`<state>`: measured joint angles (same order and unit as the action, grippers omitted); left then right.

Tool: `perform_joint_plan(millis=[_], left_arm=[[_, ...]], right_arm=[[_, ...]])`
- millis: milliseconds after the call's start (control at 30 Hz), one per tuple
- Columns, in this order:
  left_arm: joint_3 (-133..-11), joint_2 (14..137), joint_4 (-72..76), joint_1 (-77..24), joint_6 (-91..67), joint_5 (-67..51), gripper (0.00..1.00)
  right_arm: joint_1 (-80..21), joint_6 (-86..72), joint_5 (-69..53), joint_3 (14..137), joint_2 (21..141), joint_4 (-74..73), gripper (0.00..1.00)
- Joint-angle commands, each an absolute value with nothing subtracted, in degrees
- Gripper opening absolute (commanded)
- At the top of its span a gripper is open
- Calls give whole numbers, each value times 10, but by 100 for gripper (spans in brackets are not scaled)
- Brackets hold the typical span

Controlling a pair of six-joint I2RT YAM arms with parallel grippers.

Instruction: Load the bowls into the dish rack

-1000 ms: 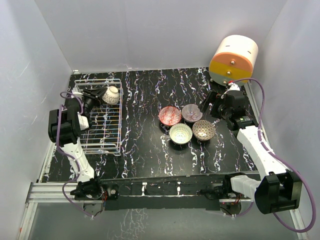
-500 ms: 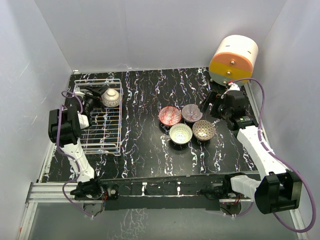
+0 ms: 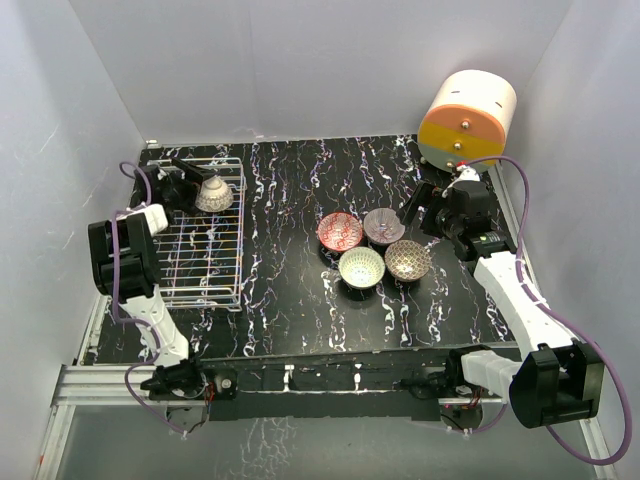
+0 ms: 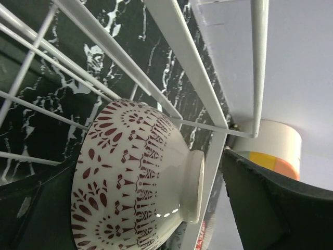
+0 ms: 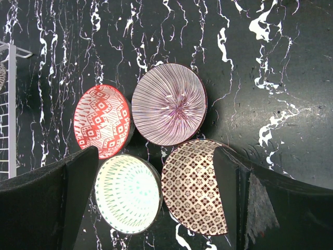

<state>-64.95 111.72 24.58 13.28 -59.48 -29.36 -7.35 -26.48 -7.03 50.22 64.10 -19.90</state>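
- Here, one bowl (image 4: 130,177) lies inside the rack (image 3: 205,262), at the rack's upper end in the upper left of the top view.
- It is tipped on its side among the white wires. In the left wrist view its small round foot points right and its rim points left.
- Its outside is whitish, with bands of dark red leaves, dots and zigzags. The inside does not show.
- The left jaws stand wide, one on either side of it. One dark finger (image 4: 36,213) is at lower left. The other is at lower right, with a gap and a rack wire between it and the foot. I cannot tell whether the lower-left finger touches the bowl.
- Four more bowls sit upright in a tight cluster on the black, white-veined surface (image 5: 270,67), right of centre in the top view and well apart from the rack.
- The red bowl (image 5: 101,121) has white diamonds inside.
- The purple bowl (image 5: 169,104) has fine purple-grey lines fanning out from its centre.
- The green bowl (image 5: 129,194) is pale, with dotted rings.
- The lattice bowl (image 5: 195,187) is brown and white.
- The right jaws hang wide above this cluster and hold nothing. Their dark fingers fill the bottom corners of the right wrist view.
- A cream, orange and yellow cylinder (image 3: 467,118) stands in the upper right of the top view.
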Motion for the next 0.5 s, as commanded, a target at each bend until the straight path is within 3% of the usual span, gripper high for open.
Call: perform_joint_plan(millis=[0,200,467], left_arm=[[-699,1077,66,126,-497,-251,97],[-748,1087,-32,109,-444,-212,97],[-749,1093,-41,97,-425,-200,97]], right_arm=[[-70,-258,-65,514,632,-176,96],[-70,-257,-64,513,627,-176,96],[-70,-252,-62,510,620,-177,98]])
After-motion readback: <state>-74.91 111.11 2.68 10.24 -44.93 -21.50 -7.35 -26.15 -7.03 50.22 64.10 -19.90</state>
